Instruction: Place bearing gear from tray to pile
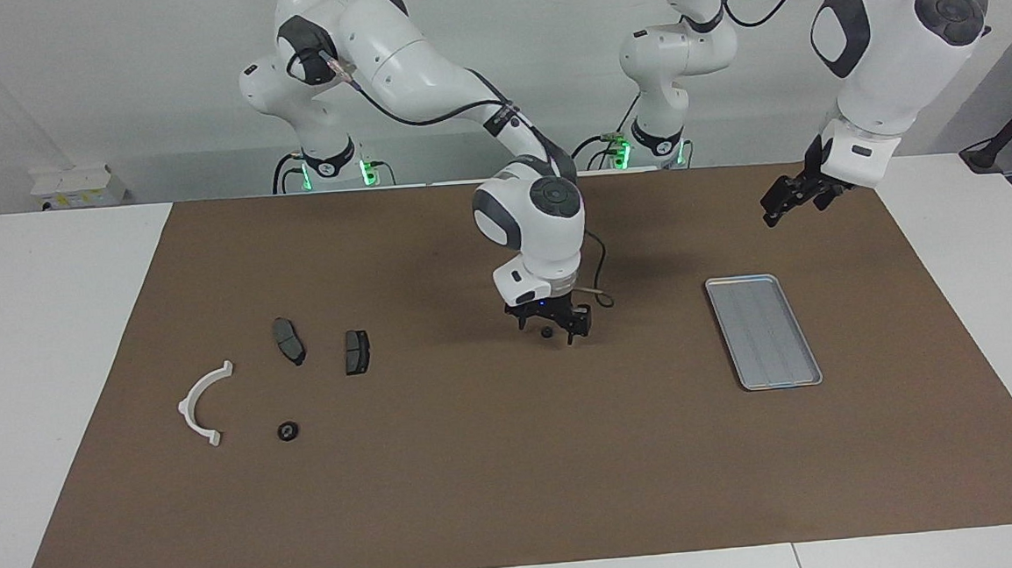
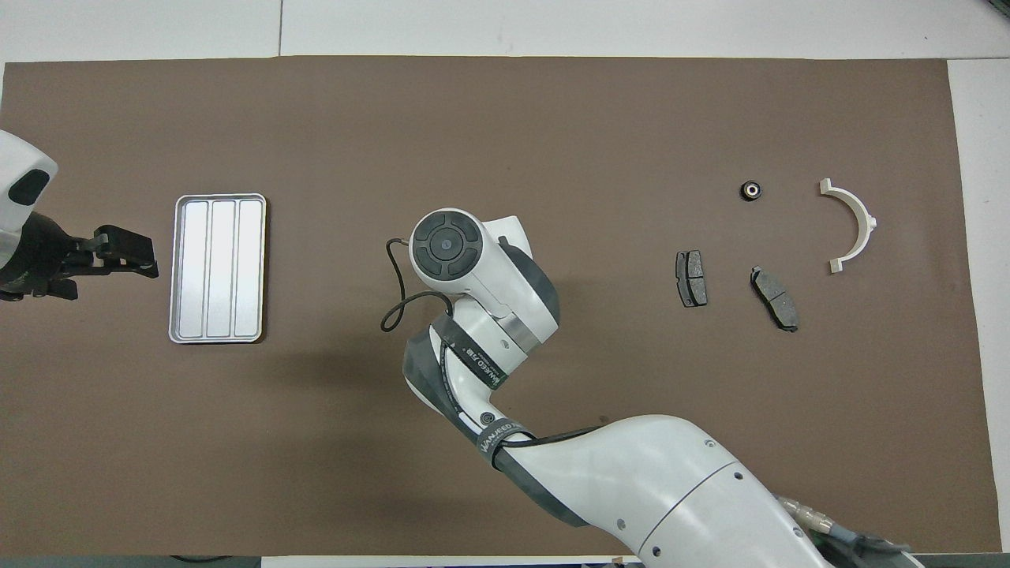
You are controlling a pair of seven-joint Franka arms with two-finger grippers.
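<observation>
A small black bearing gear (image 1: 547, 331) lies on the brown mat mid-table. My right gripper (image 1: 551, 325) is low over it and open, with one finger on each side of the gear. In the overhead view the right arm's wrist (image 2: 447, 244) hides both. The silver tray (image 1: 764, 331) lies toward the left arm's end and holds nothing; it also shows in the overhead view (image 2: 218, 268). The pile lies toward the right arm's end: a white half-ring bracket (image 1: 201, 404), two dark brake pads (image 1: 289, 340) (image 1: 356, 351) and a second black bearing gear (image 1: 287, 431). My left gripper (image 1: 778, 206) waits in the air beside the tray.
The brown mat (image 1: 483, 479) covers most of the white table. The pile's parts also show in the overhead view: bracket (image 2: 854, 225), pads (image 2: 691, 278) (image 2: 775, 297), gear (image 2: 750, 190). A thin cable (image 1: 598, 278) loops off the right wrist.
</observation>
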